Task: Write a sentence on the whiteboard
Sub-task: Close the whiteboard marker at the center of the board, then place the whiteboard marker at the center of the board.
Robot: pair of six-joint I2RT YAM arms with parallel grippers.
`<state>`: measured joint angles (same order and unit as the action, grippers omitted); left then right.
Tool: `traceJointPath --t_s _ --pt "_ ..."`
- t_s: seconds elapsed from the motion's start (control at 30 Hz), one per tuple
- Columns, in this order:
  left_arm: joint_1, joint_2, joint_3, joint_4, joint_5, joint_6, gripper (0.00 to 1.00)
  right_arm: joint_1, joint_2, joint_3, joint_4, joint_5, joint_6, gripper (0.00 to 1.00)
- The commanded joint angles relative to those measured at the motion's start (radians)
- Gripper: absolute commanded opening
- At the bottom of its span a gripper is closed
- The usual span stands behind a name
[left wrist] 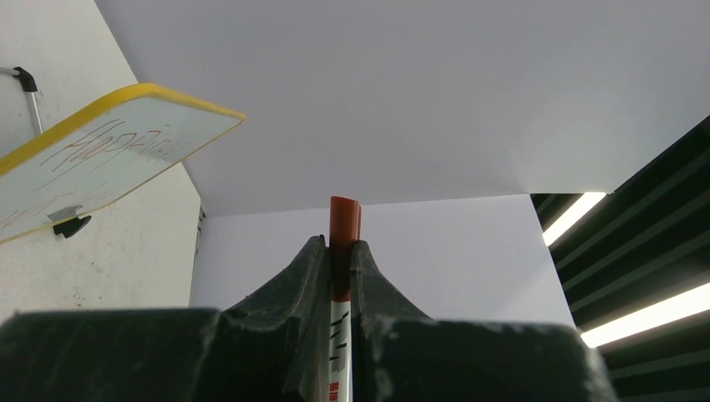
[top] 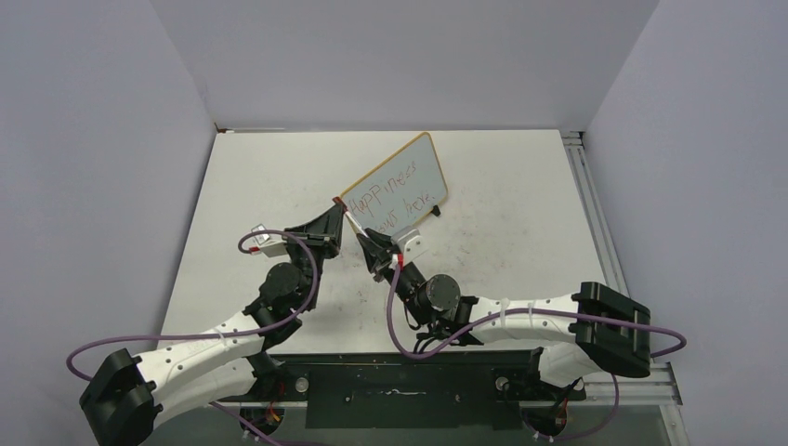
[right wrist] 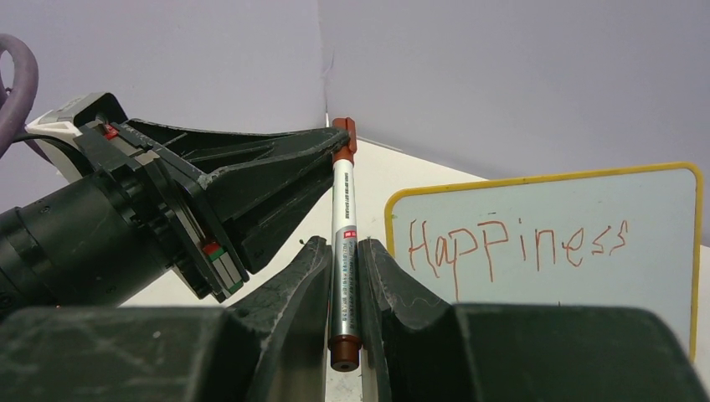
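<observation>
The whiteboard (top: pixel 415 156) stands propped up and tilted at the middle of the table, yellow-framed. The sentence (top: pixel 394 193) is written on it in red in two slanted lines. The right wrist view shows its top word "Happiness" (right wrist: pixel 512 248) on the whiteboard (right wrist: pixel 653 209). A marker (top: pixel 354 226) with a silver barrel spans between both grippers just left of the board. My left gripper (top: pixel 336 214) is shut on its red cap end (left wrist: pixel 344 222). My right gripper (right wrist: pixel 342 244) is shut on the barrel (right wrist: pixel 343 201), with the marker's dark red tail showing near the palm.
Grey walls close in the table on three sides. A metal rail (top: pixel 587 209) runs along the right edge. Purple cables (top: pixel 307 269) loop over both arms. Faint scuff marks (top: pixel 483 251) dot the tabletop.
</observation>
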<state>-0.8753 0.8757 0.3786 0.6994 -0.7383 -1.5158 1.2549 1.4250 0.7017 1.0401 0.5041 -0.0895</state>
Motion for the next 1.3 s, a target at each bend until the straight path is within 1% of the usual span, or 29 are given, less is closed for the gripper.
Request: traceJointPath --t_s 0.0,0.07,0.2,0.23,0.3,0.33,0.4,0.43,0.53,0.57,0.63,0.7,0.83,0.87,0.97,1.03,1.07,1.13,1.2,1.27 --pt "-0.113 -0.030 0.030 0.039 0.295 0.025 0.00 -0.079 -0.001 0.054 0.008 0.019 0.003 0.05" --pt "-0.110 -0.059 0.037 -0.005 0.270 0.036 0.00 -0.078 -0.036 0.032 -0.005 -0.008 0.005 0.05" --pt "-0.087 -0.125 0.084 -0.129 0.266 0.115 0.00 -0.062 -0.114 -0.019 -0.043 -0.045 0.007 0.05" --pt "-0.081 -0.133 0.100 -0.152 0.273 0.136 0.06 -0.055 -0.132 -0.032 -0.046 -0.042 0.007 0.05" --pt "-0.069 -0.150 0.128 -0.199 0.283 0.171 0.24 -0.049 -0.167 -0.052 -0.062 -0.022 0.009 0.05" --pt "-0.060 -0.159 0.143 -0.226 0.292 0.194 0.28 -0.048 -0.182 -0.058 -0.075 -0.015 0.012 0.05" --pt "-0.042 -0.174 0.179 -0.277 0.310 0.237 0.32 -0.048 -0.208 -0.065 -0.095 -0.007 0.010 0.05" --pt "-0.031 -0.180 0.194 -0.303 0.323 0.253 0.36 -0.048 -0.218 -0.070 -0.099 -0.004 0.007 0.05" --pt "0.024 -0.185 0.240 -0.366 0.396 0.292 0.53 -0.048 -0.243 -0.076 -0.114 0.007 0.002 0.05" --pt "0.064 -0.184 0.261 -0.391 0.456 0.308 0.59 -0.047 -0.253 -0.077 -0.127 0.006 0.001 0.05" --pt "0.142 -0.177 0.316 -0.473 0.547 0.349 0.69 -0.044 -0.276 -0.090 -0.147 -0.002 0.009 0.05" --pt "0.243 -0.159 0.393 -0.591 0.690 0.419 0.77 -0.040 -0.308 -0.102 -0.179 -0.017 0.022 0.05" --pt "0.457 -0.101 0.570 -0.826 0.894 0.621 0.89 -0.021 -0.390 -0.138 -0.278 -0.059 0.082 0.05" --pt "0.514 -0.083 0.612 -0.887 0.929 0.696 0.91 -0.013 -0.407 -0.155 -0.289 -0.061 0.109 0.05" --pt "0.679 -0.010 0.732 -0.995 1.047 0.829 0.93 0.005 -0.438 -0.197 -0.328 -0.088 0.196 0.05" --pt "0.777 0.032 0.776 -1.029 1.076 0.884 0.93 0.015 -0.428 -0.218 -0.351 -0.101 0.244 0.06" --pt "0.816 0.039 0.774 -1.027 1.076 0.911 0.93 0.023 -0.414 -0.226 -0.357 -0.103 0.263 0.06" --pt "0.867 0.040 0.750 -1.014 1.038 0.976 0.93 0.035 -0.375 -0.241 -0.359 -0.102 0.311 0.06" --pt "0.899 0.027 0.707 -1.000 0.947 1.061 0.93 0.039 -0.325 -0.254 -0.346 -0.105 0.345 0.06" --pt "0.900 -0.004 0.626 -0.961 0.854 1.136 0.93 0.040 -0.269 -0.261 -0.321 -0.109 0.370 0.06"
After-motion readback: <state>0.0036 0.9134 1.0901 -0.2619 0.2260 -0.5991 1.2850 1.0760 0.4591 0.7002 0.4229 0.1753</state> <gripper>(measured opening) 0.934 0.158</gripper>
